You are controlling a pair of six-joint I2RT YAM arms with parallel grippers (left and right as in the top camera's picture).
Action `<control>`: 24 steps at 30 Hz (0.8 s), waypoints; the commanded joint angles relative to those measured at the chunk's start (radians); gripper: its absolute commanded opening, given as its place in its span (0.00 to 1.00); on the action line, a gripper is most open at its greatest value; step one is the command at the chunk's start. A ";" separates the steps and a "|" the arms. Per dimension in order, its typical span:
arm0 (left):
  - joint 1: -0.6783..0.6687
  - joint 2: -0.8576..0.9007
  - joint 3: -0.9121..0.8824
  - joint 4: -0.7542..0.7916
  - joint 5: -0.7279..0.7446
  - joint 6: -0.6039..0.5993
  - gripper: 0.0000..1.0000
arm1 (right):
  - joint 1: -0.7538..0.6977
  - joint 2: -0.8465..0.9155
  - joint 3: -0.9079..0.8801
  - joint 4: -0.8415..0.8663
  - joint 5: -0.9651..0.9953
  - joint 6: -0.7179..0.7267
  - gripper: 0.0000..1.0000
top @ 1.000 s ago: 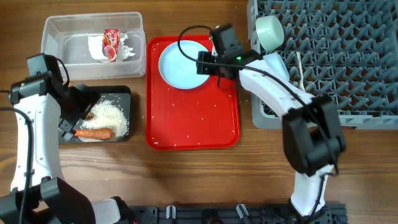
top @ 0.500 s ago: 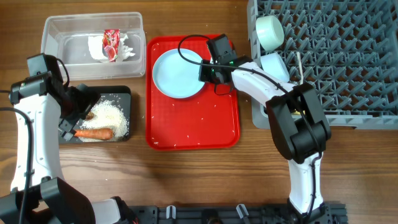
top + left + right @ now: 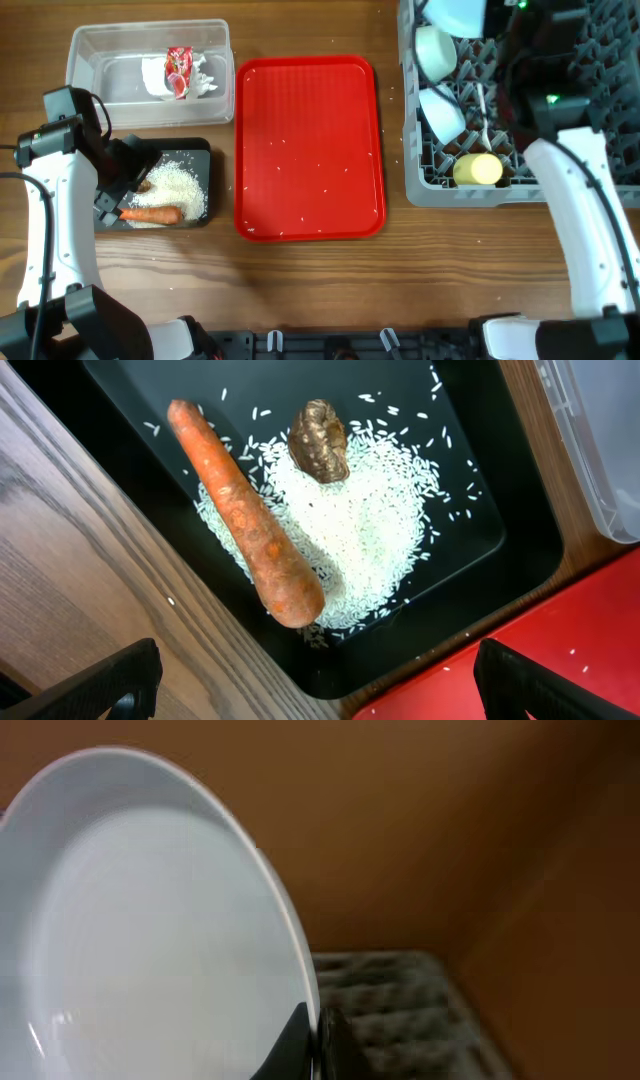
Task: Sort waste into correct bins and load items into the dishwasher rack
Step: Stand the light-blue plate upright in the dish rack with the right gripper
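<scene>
Right wrist, pale blue round plate (image 3: 150, 950), glossy, tilted upright

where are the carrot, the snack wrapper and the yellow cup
carrot (image 3: 245, 520) left wrist view, middle of its body
snack wrapper (image 3: 179, 68) overhead view, red printed part
yellow cup (image 3: 478, 169) overhead view, its side

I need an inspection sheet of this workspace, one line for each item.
Surface: wooden table, bare wood showing.
Job's things: red wrapper and tissue in clear tub; carrot, rice, brown scrap in black tray; upper bowl, lower bowl, yellow cup, spoon in grey rack; plate over rack.
Clutter: red serving tray, grain-speckled.
Claws: left claw open above black tray; right claw shut on plate rim.
Cables: black cable along left arm.
Surroundings: black frame at table's near edge.
</scene>
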 commanded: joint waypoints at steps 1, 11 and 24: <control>0.003 -0.018 0.002 0.000 -0.013 0.008 1.00 | -0.105 0.087 -0.009 0.043 0.104 -0.190 0.04; 0.003 -0.018 0.002 0.000 -0.013 0.008 1.00 | -0.159 0.314 -0.009 -0.043 0.166 -0.211 0.04; 0.003 -0.018 0.002 0.000 -0.013 0.008 1.00 | -0.075 0.095 -0.007 -0.153 0.045 0.099 1.00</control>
